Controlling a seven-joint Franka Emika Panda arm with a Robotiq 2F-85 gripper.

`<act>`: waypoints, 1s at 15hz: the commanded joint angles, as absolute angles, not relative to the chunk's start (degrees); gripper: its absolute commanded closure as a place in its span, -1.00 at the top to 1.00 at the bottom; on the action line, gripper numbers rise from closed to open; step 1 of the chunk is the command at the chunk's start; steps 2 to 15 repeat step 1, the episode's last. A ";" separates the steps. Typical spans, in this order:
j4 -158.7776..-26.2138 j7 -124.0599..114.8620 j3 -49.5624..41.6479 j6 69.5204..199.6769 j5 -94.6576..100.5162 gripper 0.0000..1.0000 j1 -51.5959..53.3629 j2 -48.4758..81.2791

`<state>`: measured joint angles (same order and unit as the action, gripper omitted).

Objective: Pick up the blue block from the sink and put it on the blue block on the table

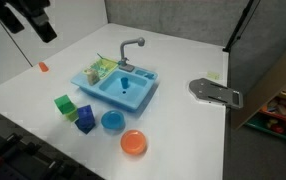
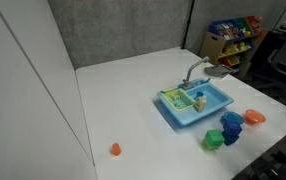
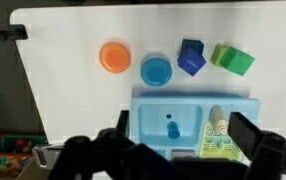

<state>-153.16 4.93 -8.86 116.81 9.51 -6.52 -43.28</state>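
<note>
A toy blue sink [image 1: 141,95] stands mid-table and shows in all views [image 2: 215,108] [image 3: 149,112]. A small blue block [image 1: 125,83] stands in its basin, also in the wrist view [image 3: 171,130]. A darker blue block [image 1: 85,118] sits on the table in front of the sink, next to a green block [image 1: 65,104]; both also show in the wrist view, blue [image 3: 191,57] and green [image 3: 232,60]. My gripper [image 3: 181,130] is open and empty, high above the sink. In an exterior view it is at the top left [image 1: 30,17].
A blue bowl [image 3: 156,70] and an orange bowl [image 3: 114,56] lie beside the blocks. A green dish rack [image 3: 220,138] fills the sink's side compartment, beside a grey faucet [image 1: 131,47]. A small orange object [image 1: 43,67] and a grey device [image 1: 213,92] lie on the table.
</note>
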 commanded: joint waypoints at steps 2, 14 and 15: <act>-153.05 5.25 -8.37 116.70 9.09 1.00 -7.04 -43.21; -153.05 5.25 -8.37 116.70 9.09 1.00 -7.04 -43.21; -153.05 5.25 -8.37 116.70 9.09 1.00 -7.04 -43.21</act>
